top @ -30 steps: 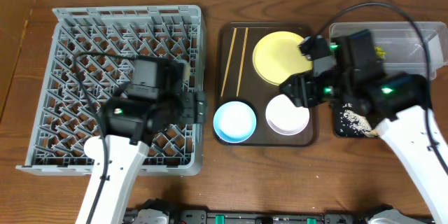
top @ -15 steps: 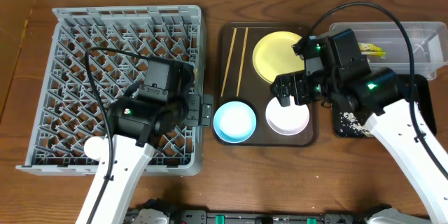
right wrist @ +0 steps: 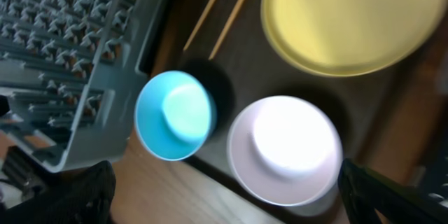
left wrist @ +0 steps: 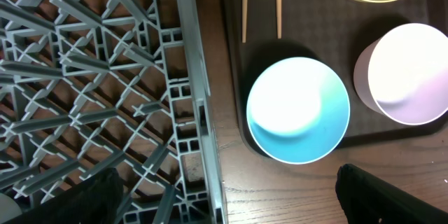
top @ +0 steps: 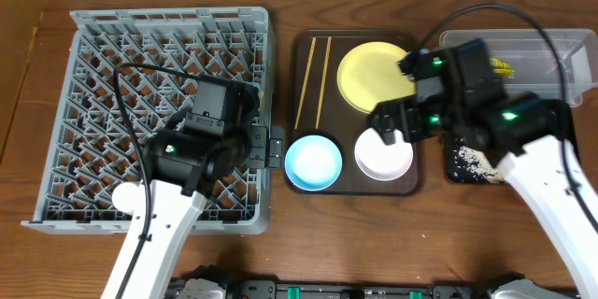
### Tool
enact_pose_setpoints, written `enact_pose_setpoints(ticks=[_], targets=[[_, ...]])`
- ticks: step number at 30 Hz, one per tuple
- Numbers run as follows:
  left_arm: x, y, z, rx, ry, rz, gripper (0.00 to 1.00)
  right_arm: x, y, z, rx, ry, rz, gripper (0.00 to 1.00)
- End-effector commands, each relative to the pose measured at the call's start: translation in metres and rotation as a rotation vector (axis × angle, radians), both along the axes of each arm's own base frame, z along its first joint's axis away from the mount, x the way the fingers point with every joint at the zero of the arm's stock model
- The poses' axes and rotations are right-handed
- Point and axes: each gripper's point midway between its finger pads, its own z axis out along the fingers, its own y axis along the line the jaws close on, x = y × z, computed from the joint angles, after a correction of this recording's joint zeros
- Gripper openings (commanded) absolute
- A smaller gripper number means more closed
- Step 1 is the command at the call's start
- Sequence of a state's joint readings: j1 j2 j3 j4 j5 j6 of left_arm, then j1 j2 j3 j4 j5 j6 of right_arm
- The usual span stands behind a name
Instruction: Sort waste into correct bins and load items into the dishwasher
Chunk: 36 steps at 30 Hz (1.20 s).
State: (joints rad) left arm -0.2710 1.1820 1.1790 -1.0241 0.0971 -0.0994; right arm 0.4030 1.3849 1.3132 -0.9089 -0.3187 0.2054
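Right hand (top: 386,123), jaws newly spread and empty, is hovering above the round white bowl (top: 383,161) on the dark-brown serving tray (top: 348,123), having left the yellow-green snack wrapper (top: 502,65) lying in the clear plastic rectangular tub (top: 561,35): dish loading is likely starting.

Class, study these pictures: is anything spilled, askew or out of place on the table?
Only loose rice scraps scattered in the black tray, right of the brown serving tray. Nothing else stands out.
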Motion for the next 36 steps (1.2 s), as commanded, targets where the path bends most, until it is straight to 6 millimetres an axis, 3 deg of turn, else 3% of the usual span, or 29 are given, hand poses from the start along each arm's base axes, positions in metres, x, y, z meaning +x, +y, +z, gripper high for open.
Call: enact_pose_setpoints(ticks=[1,6,10,16,24,28,36], targets=[[0.003,0.002,0.006,0.018,-0.021,-0.006,0.98,-0.001,-0.028,0.052,-0.054,-0.265,0.058,0.99],[0.003,0.002,0.006,0.018,-0.021,-0.006,0.98,-0.003,-0.078,0.099,-0.197,-0.512,-0.057,0.99],[0.003,0.002,0.006,0.018,-0.020,-0.006,0.98,-0.018,-0.103,0.102,-0.234,-0.598,-0.113,0.99],[0.003,0.002,0.006,0.018,-0.020,-0.006,0.98,-0.046,-0.145,0.043,-0.243,-0.632,-0.258,0.99],[0.003,0.002,0.006,0.018,-0.021,-0.006,0.98,-0.061,-0.167,-0.017,-0.231,-0.808,-0.368,0.99],[0.003,0.002,0.006,0.018,-0.021,-0.006,0.98,-0.063,-0.170,-0.035,-0.220,-0.887,-0.393,0.99],[0.003,0.002,0.006,0.018,-0.020,-0.006,0.98,-0.059,-0.170,-0.052,-0.189,-1.033,-0.416,0.99]])
